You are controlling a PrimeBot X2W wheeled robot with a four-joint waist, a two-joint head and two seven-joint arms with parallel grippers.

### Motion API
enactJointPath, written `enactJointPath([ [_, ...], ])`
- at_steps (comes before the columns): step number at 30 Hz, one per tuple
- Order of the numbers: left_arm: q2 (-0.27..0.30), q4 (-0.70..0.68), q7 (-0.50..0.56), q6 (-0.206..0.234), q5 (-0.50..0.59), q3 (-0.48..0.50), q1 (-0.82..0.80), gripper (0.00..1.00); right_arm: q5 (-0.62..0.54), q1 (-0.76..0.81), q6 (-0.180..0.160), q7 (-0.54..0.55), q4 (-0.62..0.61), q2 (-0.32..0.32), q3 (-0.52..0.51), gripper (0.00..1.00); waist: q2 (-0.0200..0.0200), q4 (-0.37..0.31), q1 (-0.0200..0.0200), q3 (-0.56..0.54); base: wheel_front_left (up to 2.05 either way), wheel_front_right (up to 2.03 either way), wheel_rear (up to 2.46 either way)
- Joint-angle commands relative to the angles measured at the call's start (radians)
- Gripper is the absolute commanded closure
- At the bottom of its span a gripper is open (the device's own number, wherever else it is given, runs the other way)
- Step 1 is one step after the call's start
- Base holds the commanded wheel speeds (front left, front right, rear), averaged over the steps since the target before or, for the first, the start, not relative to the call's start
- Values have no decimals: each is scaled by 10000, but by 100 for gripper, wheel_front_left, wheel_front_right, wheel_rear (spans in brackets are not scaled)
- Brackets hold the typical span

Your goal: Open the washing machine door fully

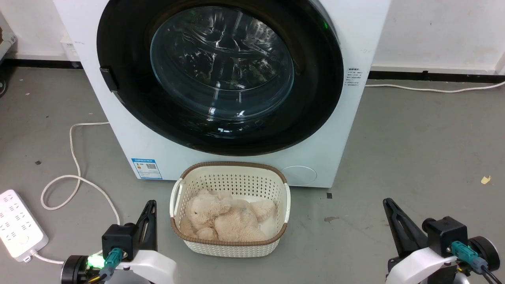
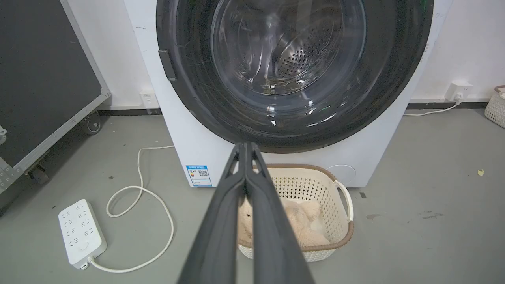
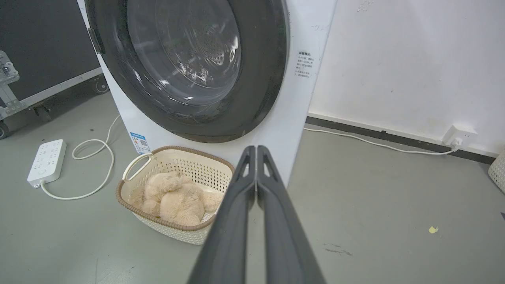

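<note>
Glossy black washing machine door (image 1: 221,136): shut flush against the white washing machine (image 1: 165,161), straight ahead of the robot, with its clear glass bowl at the centre. By my reading the opening has not begun.
Left pincer (image 1: 151,205): fingers pressed together with nothing between them, low at the lower left and well apart from the door.
Right pincer (image 1: 387,202): fingers likewise together and empty, low at the lower right, also well apart from the door.
Dark tab (image 1: 107,81): sits on the door's left rim and is probably the place to pull.
Risk, grip: the rim is smooth and the tab small, so closed fingers could slide off without catching it.
Risk, basket (image 1: 232,165): it stands just in front of the machine under the door, with a plush toy (image 1: 225,221) inside. An arm reaching in low could knock it.
Risk, floor: the power strip (image 1: 17,225) and its white cable (image 1: 75,157) lie near the left side, where a wheel or arm might snag them.
Risk, finish: a short pull would leave the door only partly open.
Cut off: the top of the door and the machine above it.
Hard to tell: where the hinge is, and whether the tab is a handle or a latch. Reflections on the glass blur the drum behind it.
</note>
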Motion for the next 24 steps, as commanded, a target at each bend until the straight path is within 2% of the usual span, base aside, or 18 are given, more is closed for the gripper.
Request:
enactJointPath([
  [1, -1, -35, 3, 28, 30, 9, -149, 100, -76, -116, 4, 3, -55, 45, 1, 100, 0, 0, 0, 0, 0, 0, 0],
  [24, -1, -35, 3, 28, 30, 9, -149, 100, -76, -116, 4, 3, -55, 45, 1, 100, 0, 0, 0, 0, 0, 0, 0],
])
